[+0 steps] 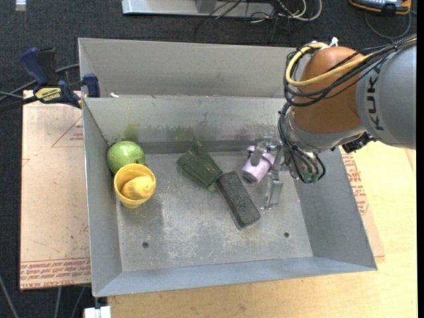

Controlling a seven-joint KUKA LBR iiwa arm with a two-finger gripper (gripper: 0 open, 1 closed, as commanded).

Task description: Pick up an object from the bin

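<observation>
My gripper (271, 192) hangs low in the right half of the bin, under the orange wrist cover. A small lilac cylinder-shaped thing (254, 167) sits right against its left side, at the height of the gripper's body; whether it is gripped I cannot tell. A dark grey oblong block (238, 199) lies on the floor just left of and below the gripper tip, slanted. A dark green flat piece (199, 165) lies further left, touching the block's upper end.
A green apple (124, 155) rests at the far left by the wall, with a yellow cup (134, 185) holding a yellow lump just in front of it. Bare floor runs along the front and the right front corner.
</observation>
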